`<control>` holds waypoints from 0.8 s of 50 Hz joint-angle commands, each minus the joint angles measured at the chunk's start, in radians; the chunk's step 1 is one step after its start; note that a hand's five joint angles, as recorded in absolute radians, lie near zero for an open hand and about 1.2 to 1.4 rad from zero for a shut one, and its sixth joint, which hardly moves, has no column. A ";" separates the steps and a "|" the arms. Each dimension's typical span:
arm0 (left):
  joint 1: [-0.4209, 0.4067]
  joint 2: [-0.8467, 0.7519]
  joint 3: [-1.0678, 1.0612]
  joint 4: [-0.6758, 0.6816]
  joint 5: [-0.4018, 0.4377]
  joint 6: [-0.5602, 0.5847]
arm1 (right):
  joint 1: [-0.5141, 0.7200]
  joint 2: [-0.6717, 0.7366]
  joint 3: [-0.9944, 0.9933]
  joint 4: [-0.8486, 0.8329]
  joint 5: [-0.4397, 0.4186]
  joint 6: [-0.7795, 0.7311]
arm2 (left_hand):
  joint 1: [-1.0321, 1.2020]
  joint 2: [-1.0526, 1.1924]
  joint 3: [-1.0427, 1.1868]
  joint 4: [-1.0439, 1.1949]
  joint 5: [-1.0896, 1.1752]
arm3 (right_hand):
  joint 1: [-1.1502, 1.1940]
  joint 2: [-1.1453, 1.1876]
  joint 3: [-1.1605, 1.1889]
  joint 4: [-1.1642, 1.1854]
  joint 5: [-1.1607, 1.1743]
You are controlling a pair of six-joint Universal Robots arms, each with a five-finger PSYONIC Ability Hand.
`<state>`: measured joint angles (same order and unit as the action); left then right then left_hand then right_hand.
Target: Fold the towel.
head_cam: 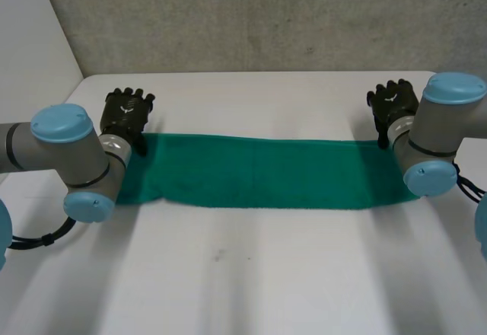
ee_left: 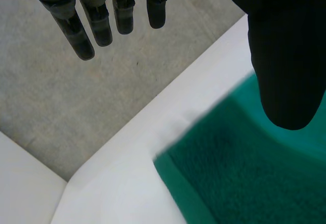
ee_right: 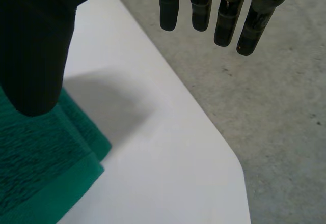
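The green towel (head_cam: 259, 173) lies flat as a long, narrow strip across the white table (head_cam: 251, 274), with two layers visible at its right end. The left hand (head_cam: 128, 111) hovers at the strip's far left corner, fingers straight, holding nothing. The right hand (head_cam: 392, 103) hovers at the far right corner, likewise open and empty.

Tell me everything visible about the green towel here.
The towel is dark green, terry-looking cloth. It lies flat on the white table as a long narrow strip stretched between the two arms. At its right end, the right wrist view shows stacked layers with a hem band, so it looks already folded. The left hand and right hand hover open by its far corners, gripping nothing.
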<state>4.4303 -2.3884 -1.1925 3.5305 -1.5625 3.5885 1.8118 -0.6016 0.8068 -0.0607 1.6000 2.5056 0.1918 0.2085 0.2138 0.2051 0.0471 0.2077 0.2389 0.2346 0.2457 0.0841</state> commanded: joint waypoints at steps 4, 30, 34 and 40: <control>-0.014 0.139 -0.122 -0.004 -0.004 -0.007 | -0.015 -0.280 0.247 0.015 -0.020 0.095 | -0.017 -0.034 -0.039 -0.031 -0.047 | -0.033 -0.064 -0.060 -0.071 -0.084; -0.003 0.311 -0.401 0.001 0.006 -0.011 | -0.238 -0.339 0.647 0.016 -0.215 0.088 | -0.017 -0.034 -0.039 -0.031 -0.047 | 1.187 1.156 1.160 1.149 1.136; 0.000 0.316 -0.409 0.001 0.004 -0.011 | -0.308 -0.354 0.655 -0.056 -0.175 0.085 | -0.017 -0.034 -0.039 -0.031 -0.047 | 1.189 1.157 1.162 1.151 1.138; 0.001 0.339 -0.426 0.001 0.004 -0.011 | -0.379 -0.463 0.657 -0.084 -0.144 0.040 | -0.017 -0.034 -0.039 -0.031 -0.047 | 1.189 1.157 1.162 1.151 1.138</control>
<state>4.4298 -2.0706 -1.6025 3.5315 -1.5580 3.5772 1.5001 -0.9772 1.4648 -0.1169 1.4276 2.5880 0.1918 0.2025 0.2128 0.2032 0.0471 0.9600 1.1757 1.1798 1.1894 0.9688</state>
